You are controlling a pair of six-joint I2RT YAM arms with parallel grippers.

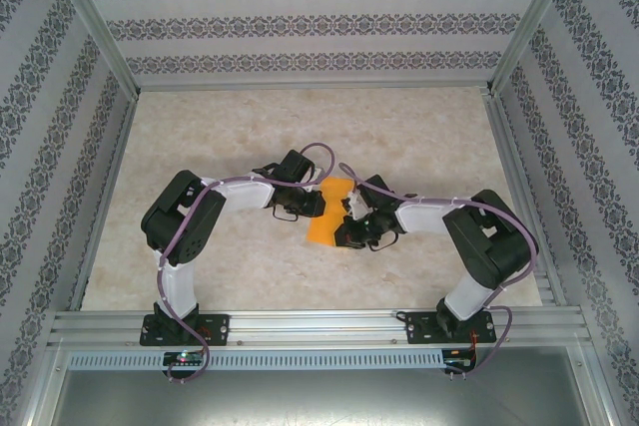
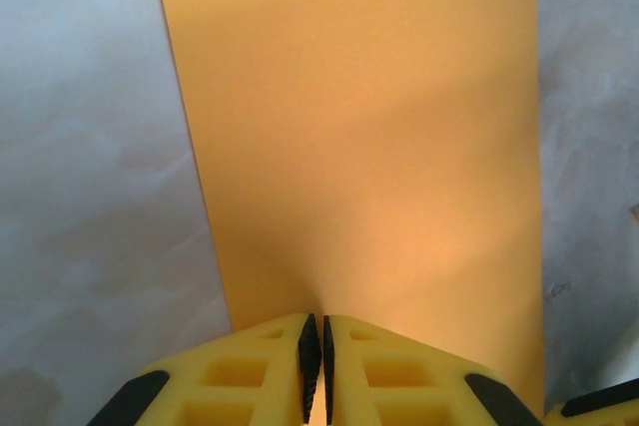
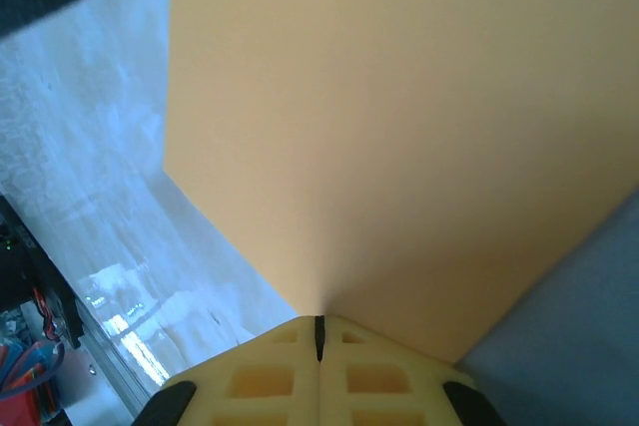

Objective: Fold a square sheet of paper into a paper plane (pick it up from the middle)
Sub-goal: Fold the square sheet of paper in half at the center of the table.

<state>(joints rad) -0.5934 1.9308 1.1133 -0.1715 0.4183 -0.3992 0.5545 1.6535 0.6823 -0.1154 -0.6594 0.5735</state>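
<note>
1 orange sheet (image 2: 369, 147) pinched by left hand (image 2: 316, 358) and right hand (image 3: 319, 338).

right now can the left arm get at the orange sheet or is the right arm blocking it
Yes, it seems so: the left end effector is shut on one edge of the square sheet of paper; the right end effector pinches another edge, clear of it.

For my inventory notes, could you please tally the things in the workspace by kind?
Orange sheet of paper: 1
Robot hands: 2, the left hand and the right hand, each pinched shut on the sheet
Total: 3
</note>
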